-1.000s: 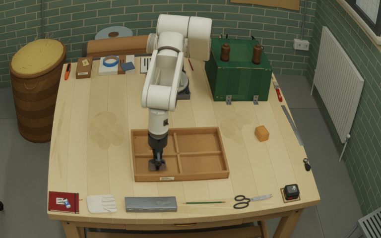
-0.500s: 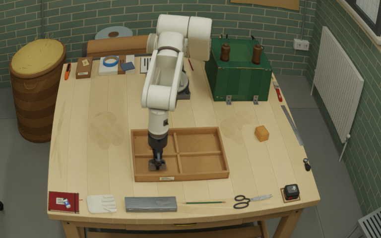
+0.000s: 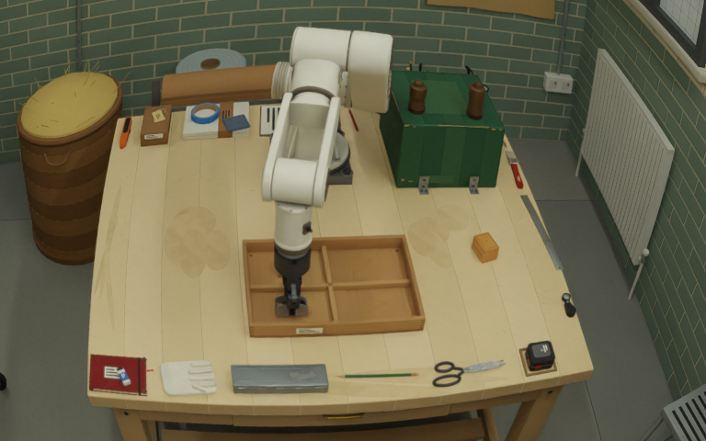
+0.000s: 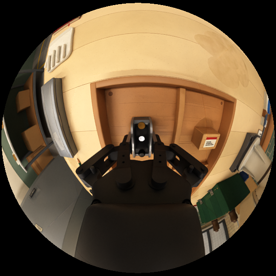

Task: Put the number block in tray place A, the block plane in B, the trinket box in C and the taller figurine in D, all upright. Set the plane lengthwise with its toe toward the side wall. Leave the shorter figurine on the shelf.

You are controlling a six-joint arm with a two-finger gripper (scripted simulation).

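I hold the block plane [image 4: 141,136], a small grey metal tool with a brass knob, in my closed gripper [image 3: 291,306], down inside the front-left compartment of the wooden tray [image 3: 333,283]. The plane [image 3: 291,308] stands low on the tray floor there. In the wrist camera a small cardboard-coloured block with a red and white label [image 4: 206,137] sits in the compartment beyond the divider; the arm hides it from the side camera. The orange trinket box [image 3: 484,247] rests on the table right of the tray. Two brown figurines [image 3: 417,96] [image 3: 476,100] stand upright on the green shelf box [image 3: 442,130].
The tray's two right compartments hold nothing. A grey tin [image 3: 279,378], white glove [image 3: 188,377], pencil [image 3: 377,375] and scissors [image 3: 466,371] line the table's front edge. A wicker basket [image 3: 67,166] stands off the left side.
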